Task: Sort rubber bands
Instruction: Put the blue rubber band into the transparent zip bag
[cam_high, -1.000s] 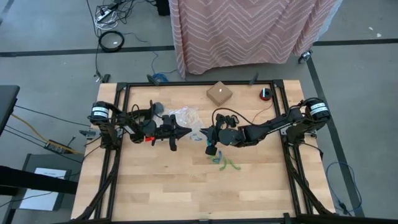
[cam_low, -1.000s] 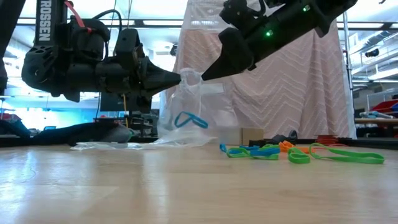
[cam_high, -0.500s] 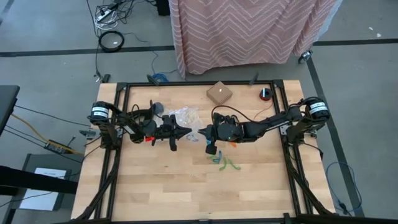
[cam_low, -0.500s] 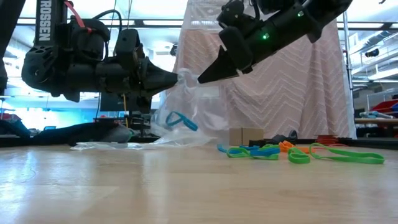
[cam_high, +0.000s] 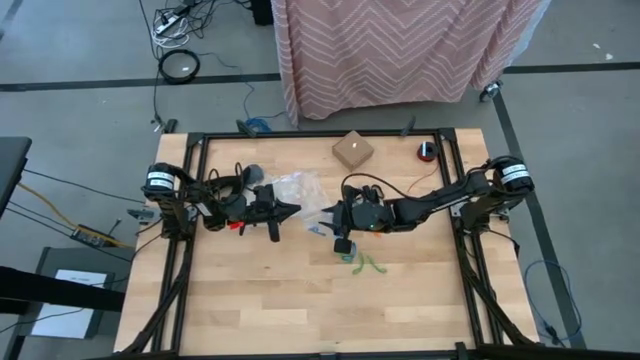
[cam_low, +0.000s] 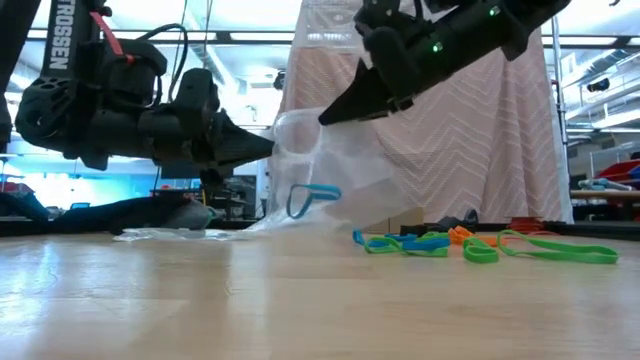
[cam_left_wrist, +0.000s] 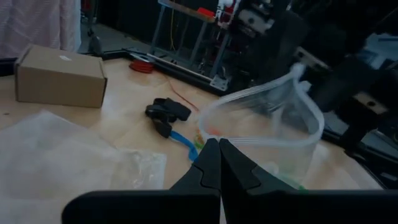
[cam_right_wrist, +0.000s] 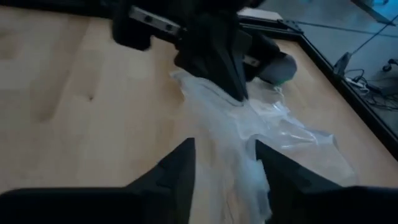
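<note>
A clear plastic bag (cam_low: 345, 175) hangs above the table's middle with its mouth gaping, and a blue rubber band (cam_low: 310, 197) lies inside it. My left gripper (cam_low: 270, 150) is shut on the bag's rim, coming from the table's left. My right gripper (cam_right_wrist: 227, 165) faces it from the right, open, with the bag between its fingers. Loose green, blue and orange rubber bands (cam_low: 440, 243) lie on the table (cam_high: 250, 300) on the near side of the right gripper (cam_high: 326, 212). My left gripper pinches the rim of the bag's mouth (cam_left_wrist: 207, 127) between its two shut fingers, which point level from the table's left. The bag hangs from there, its mouth open in a loop, its lower part trailing to the table. My right gripper's fingers (cam_right_wrist: 180, 168) stand on either side of the bag; whether they touch it, I cannot tell.
More clear bags (cam_high: 295, 185) lie flat on the table behind the grippers. A small cardboard box (cam_high: 352, 150) and a red object (cam_high: 427, 151) sit near the far edge. A black frame (cam_high: 455, 180) borders the table.
My right gripper has opened at the bag's mouth. The bag's top, bunched between both grippers before, now gapes as a loop, and the bag has spread toward the table's right while hanging from my left gripper.
</note>
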